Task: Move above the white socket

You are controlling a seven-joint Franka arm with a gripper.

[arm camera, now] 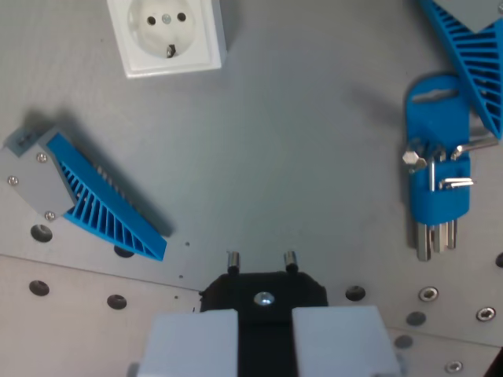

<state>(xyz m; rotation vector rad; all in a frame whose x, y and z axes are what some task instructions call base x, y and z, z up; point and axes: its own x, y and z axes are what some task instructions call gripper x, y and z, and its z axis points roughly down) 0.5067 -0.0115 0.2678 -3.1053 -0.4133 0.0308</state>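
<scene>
The white socket (pixel 166 33) lies far off at the wrist view's left on the gray table (pixel 291 133), while the jaws pinch a black plug (pixel 264 292) near the bottom.

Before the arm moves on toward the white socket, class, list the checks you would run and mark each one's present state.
1. White socket in view: ok, upper left of the wrist view, top edge cropped.
2. Black plug held in gripper: ok, two pins pointing forward.
3. Plug above socket: not ok, far short of it.
4. Path between them free: ok, bare grey surface.
5. Blue ribbed bracket clear of path: ok, off left.
6. Hex key set: ok, far right.
</scene>
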